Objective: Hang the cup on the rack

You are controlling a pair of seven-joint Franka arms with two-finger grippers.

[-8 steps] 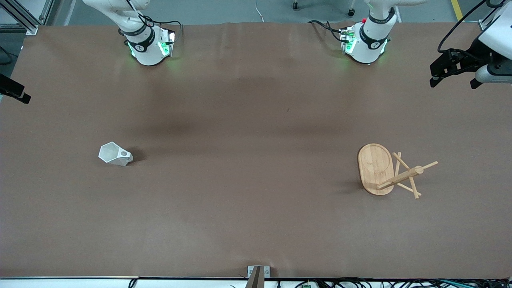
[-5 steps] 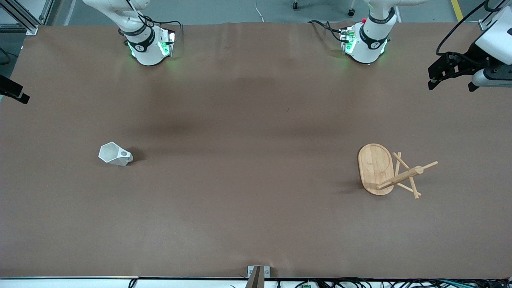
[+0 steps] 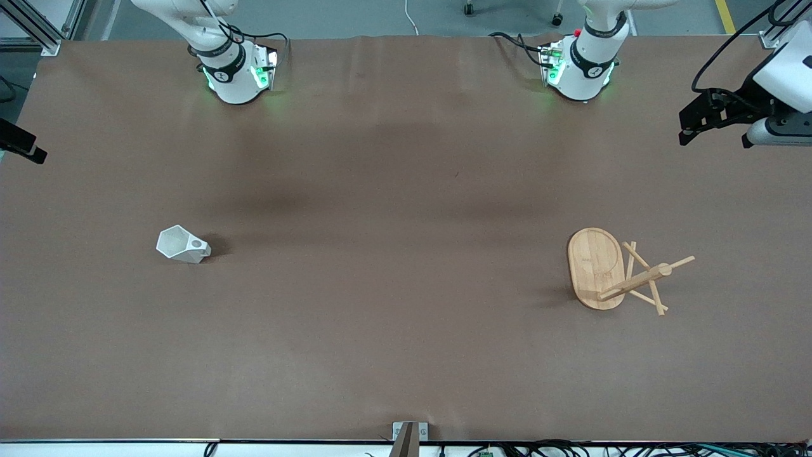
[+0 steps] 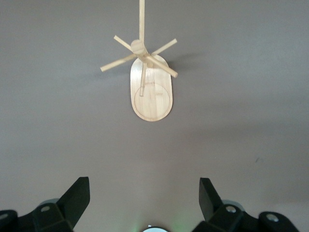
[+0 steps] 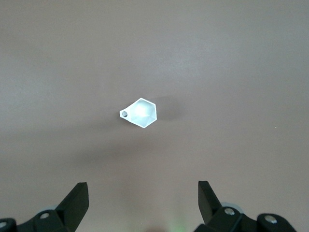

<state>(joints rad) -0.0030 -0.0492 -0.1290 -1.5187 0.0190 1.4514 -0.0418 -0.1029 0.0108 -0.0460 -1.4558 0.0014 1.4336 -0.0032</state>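
Observation:
The white faceted cup [image 3: 183,245] rests on the brown table toward the right arm's end, its polygonal rim turned toward that end and a small round hole at its narrow end. In the right wrist view the cup [image 5: 140,112] lies well ahead of my right gripper [image 5: 143,193], which is open and empty. Only a black part of the right gripper [image 3: 22,147] shows at the table's edge. The bamboo rack [image 3: 596,266] sits on its oval base toward the left arm's end, pegs crossing on its post. My left gripper [image 3: 717,134] hangs over that end's edge, open and empty, looking at the rack [image 4: 150,92].
The arms' white bases [image 3: 238,73] [image 3: 580,66] stand along the table's edge farthest from the front camera. A small metal bracket [image 3: 409,435] sits at the nearest edge. Brown tabletop [image 3: 393,254] stretches between cup and rack.
The left gripper has hardly moved over its end of the table. The right gripper has stayed at the table's edge. Cup and rack have not moved.

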